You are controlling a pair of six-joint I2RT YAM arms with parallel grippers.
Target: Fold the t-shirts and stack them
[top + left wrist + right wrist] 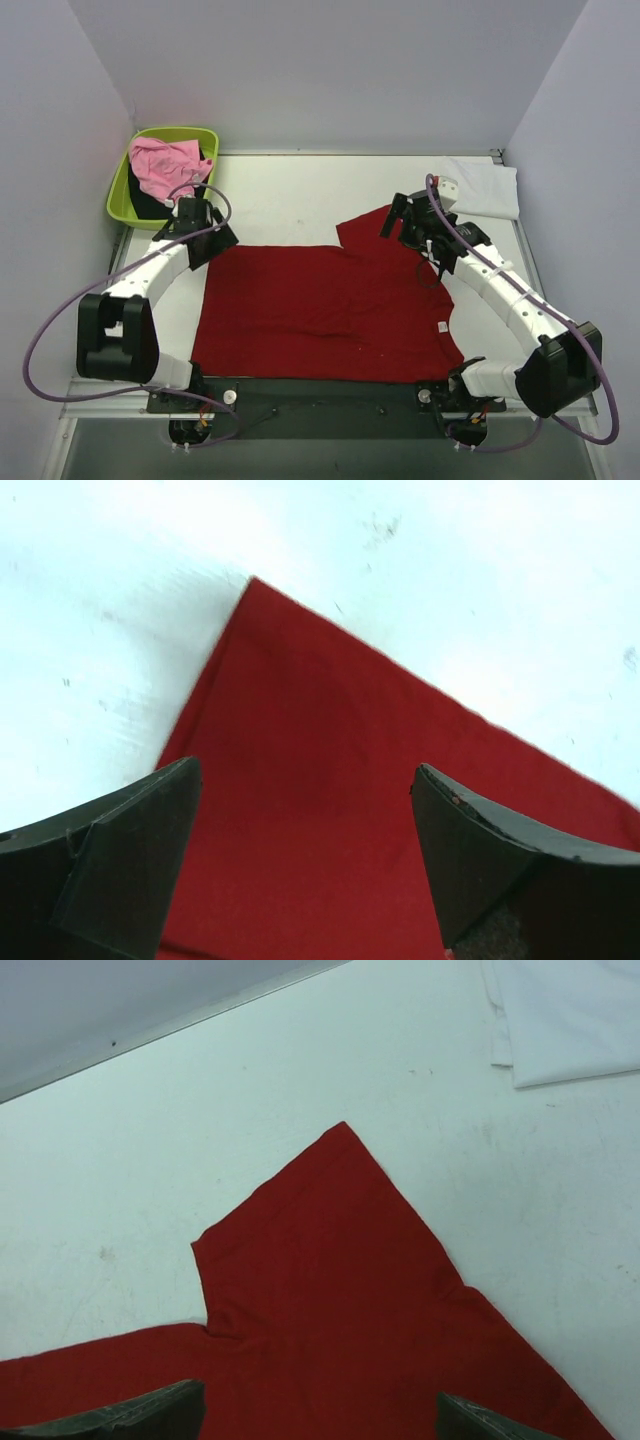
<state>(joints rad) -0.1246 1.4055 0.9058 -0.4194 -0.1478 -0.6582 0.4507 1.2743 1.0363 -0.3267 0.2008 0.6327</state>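
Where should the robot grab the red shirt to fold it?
Pinch the deep red t-shirt from straight above, along its far edge. It lies flat on the table, so only edges and corners can be nipped. The sleeve sticks out just ahead of the open right gripper, and the far hem corner lies just ahead of the open left gripper.

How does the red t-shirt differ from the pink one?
The red t-shirt lies spread flat on the table; the pink t-shirt sits crumpled in the green tub. The red t-shirt is mid-table; the pink t-shirt is at the far left corner. Both are plain, one-colour cloth.
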